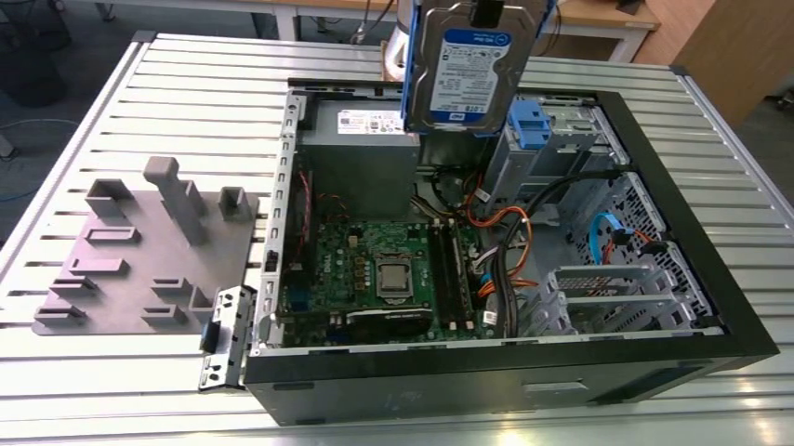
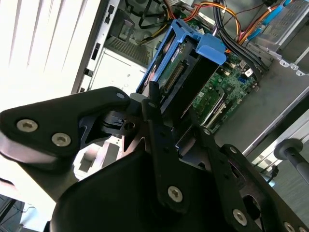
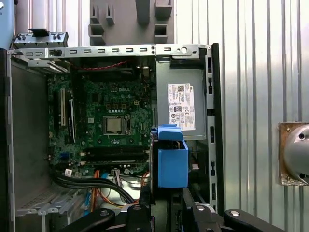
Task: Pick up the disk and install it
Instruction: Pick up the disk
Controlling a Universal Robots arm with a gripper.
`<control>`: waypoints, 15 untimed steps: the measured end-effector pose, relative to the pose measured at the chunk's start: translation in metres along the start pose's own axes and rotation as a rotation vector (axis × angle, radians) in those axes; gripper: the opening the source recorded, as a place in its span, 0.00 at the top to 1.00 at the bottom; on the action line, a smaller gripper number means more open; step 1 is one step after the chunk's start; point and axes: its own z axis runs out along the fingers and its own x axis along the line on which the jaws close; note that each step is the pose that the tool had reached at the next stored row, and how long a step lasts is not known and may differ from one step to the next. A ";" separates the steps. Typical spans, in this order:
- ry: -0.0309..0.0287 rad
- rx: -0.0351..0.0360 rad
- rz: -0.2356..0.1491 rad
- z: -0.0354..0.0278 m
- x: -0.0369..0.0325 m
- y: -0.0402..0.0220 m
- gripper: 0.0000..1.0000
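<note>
Exterior view: the disk point(image 1: 459, 79) hangs upright over the open computer case point(image 1: 434, 381). In the second wrist view the gripper point(image 2: 175, 111) is clamped on its end, and in the first wrist view it sits edge-on beside the power supply point(image 3: 181, 106). I judge it stiff, dense and shock-sensitive, best held across its rigid sides.

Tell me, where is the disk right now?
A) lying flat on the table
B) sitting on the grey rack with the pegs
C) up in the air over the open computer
C: the tool grips the disk, which hangs above the open computer case.
</note>
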 end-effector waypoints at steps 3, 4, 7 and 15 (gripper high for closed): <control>0.0000 0.0000 0.000 -0.0001 0.0018 0.0000 0.65; -0.0001 0.0000 0.000 -0.0001 0.0025 -0.0001 0.65; -0.0001 0.0000 0.000 -0.0001 0.0043 -0.0001 0.65; 0.0000 0.0000 0.000 -0.0003 0.0090 -0.0002 0.65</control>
